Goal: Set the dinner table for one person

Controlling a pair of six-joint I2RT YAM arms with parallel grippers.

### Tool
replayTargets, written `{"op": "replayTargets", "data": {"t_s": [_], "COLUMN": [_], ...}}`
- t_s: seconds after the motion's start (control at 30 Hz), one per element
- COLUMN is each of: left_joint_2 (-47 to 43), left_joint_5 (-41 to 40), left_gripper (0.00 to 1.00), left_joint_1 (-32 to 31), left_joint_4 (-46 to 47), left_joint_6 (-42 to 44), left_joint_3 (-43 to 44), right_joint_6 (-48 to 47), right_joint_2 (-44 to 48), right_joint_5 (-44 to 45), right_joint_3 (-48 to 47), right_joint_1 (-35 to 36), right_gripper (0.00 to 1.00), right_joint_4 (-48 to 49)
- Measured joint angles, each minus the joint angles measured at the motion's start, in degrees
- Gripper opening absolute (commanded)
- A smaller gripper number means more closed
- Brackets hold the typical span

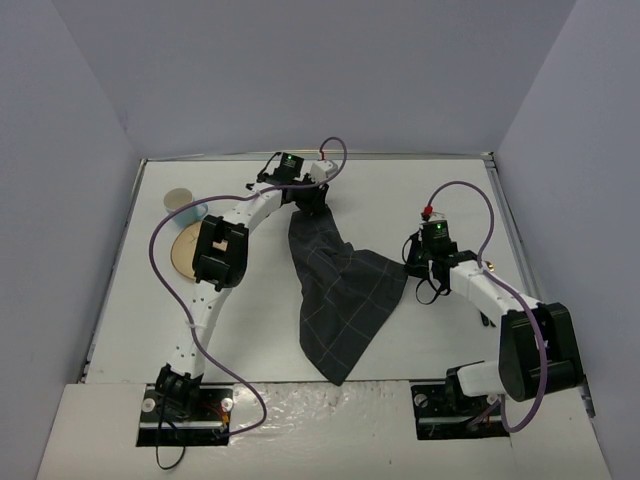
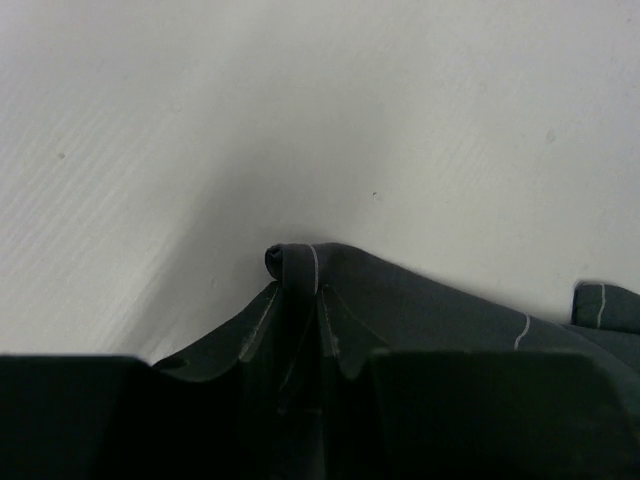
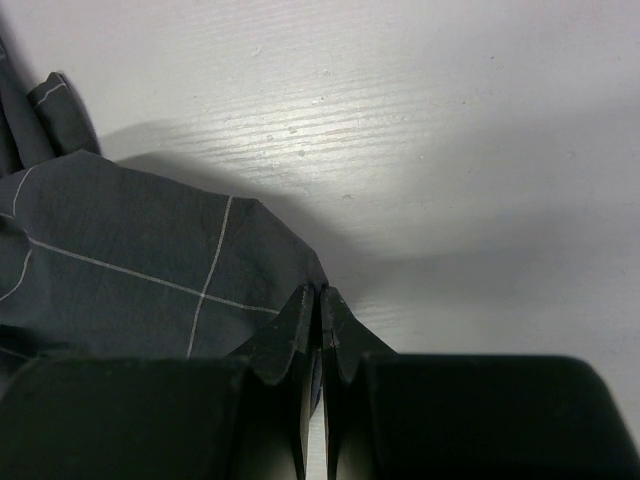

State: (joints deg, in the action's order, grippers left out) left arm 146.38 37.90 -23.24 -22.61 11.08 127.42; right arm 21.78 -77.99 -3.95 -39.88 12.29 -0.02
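Note:
A dark navy grid-checked cloth mat (image 1: 340, 295) lies crumpled across the middle of the white dinner table (image 1: 400, 200). My left gripper (image 1: 305, 205) is shut on the mat's far corner; in the left wrist view the cloth (image 2: 400, 305) bunches between the closed fingers (image 2: 300, 300). My right gripper (image 1: 412, 262) is shut on the mat's right corner; in the right wrist view the cloth (image 3: 150, 260) ends in the pinched fingertips (image 3: 320, 300). The mat's near corner (image 1: 338, 378) rests by the table's front edge.
A tan round plate (image 1: 185, 252) and a pale cup (image 1: 183, 203) sit at the far left of the table, partly behind the left arm. Grey walls enclose the table on three sides. The arm bases stand at the near edge.

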Motion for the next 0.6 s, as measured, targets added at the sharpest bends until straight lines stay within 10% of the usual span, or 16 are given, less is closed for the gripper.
{"op": "replayTargets", "data": {"t_s": [0.27,0.6], "left_joint_2": [-0.2,-16.5], "left_joint_5": [0.2,-5.4], "left_gripper": [0.0,0.0], "left_joint_1": [0.5,4.8], "left_joint_4": [2.7,15.8], "left_joint_6": [-2.9,-13.6], "left_joint_3": [-1.6,-24.8], "right_joint_6": [0.5,0.5], "right_joint_2": [0.7,9.2], "right_joint_5": [0.0,0.9], "right_joint_3": [0.0,-4.0], "right_joint_1": [0.0,0.0], "right_gripper": [0.0,0.0], "right_joint_4": [0.0,-3.8]}}
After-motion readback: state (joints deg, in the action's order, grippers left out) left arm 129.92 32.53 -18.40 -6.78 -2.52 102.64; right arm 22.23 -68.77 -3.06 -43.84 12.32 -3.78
